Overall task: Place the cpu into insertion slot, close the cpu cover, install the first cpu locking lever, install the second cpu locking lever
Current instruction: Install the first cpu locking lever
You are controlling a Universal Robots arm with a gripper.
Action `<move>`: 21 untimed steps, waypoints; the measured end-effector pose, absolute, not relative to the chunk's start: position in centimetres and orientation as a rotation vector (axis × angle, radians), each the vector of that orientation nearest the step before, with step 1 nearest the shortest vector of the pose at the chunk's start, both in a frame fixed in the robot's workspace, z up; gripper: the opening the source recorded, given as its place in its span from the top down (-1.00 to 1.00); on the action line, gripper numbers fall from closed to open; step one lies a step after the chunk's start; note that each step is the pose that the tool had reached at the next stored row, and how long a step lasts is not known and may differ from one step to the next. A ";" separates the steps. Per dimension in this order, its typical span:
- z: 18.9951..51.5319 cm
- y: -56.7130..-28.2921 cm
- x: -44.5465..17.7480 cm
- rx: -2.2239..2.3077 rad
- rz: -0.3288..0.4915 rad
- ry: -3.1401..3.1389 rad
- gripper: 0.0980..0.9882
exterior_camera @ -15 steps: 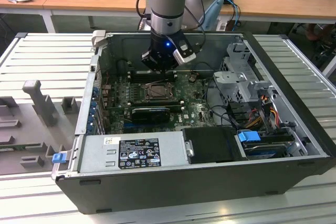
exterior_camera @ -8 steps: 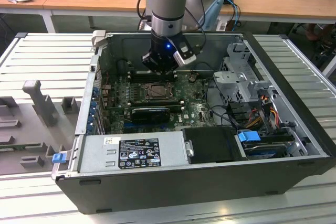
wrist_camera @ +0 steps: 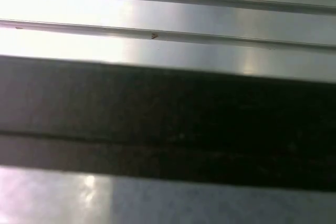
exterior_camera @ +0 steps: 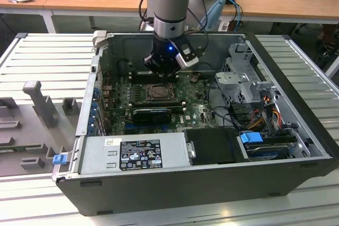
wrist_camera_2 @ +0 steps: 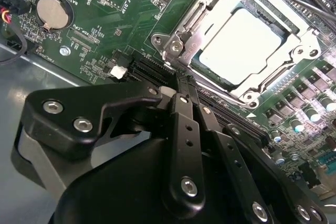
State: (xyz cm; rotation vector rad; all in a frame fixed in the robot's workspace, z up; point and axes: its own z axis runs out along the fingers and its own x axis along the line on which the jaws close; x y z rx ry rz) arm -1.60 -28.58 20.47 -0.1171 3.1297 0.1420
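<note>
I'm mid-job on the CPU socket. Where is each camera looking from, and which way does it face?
Exterior view: above and outside the computer case, looking down into it; the arm and gripper hang over the socket.
Second wrist view: behind the gripper, looking along the fingers at the cpu under the cpu cover.
First wrist view: faces ribbed metal.
Exterior and second wrist views share gripper and socket.

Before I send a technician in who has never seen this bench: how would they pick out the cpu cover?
Start at the open computer case and find the green motherboard on its floor. Near the board's middle, just ahead of the claw, the cpu cover is a shiny metal frame lying closed around the cpu, the only bright frame among dark slots and small components.
</note>
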 end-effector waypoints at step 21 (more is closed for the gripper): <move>21.8 -29.1 -1.6 -0.117 0.144 3.130 0.98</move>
